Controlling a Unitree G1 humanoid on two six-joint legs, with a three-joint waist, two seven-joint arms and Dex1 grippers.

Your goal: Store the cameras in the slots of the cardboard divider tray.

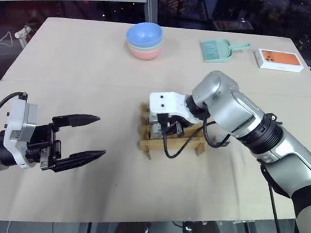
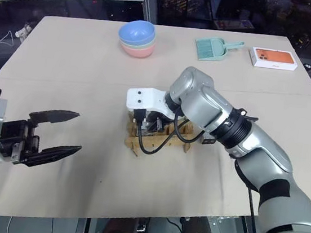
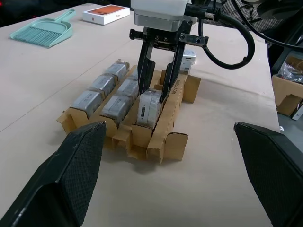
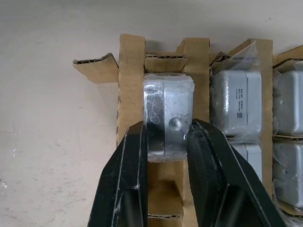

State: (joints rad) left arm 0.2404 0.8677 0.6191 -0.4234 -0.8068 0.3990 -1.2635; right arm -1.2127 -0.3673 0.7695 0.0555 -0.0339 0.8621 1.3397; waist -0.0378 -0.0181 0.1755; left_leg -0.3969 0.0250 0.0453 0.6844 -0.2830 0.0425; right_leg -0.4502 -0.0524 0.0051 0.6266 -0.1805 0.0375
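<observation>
The right gripper [image 3: 154,92] is clenched on a silver-grey camera [image 4: 168,120] and holds it in an end slot of the outer row of the cardboard divider tray [image 3: 166,142], which sits near the middle of the table [image 1: 82,62]. The camera looks only partly seated, so the step in hand is the insertion. Other cameras [image 3: 102,85] already fill the neighbouring rows. Next, I judge, it must press straight down, then let go. The left gripper [image 1: 82,137], at about 9 o'clock from the tray and well apart, has its fingers spread wide and empty.
</observation>
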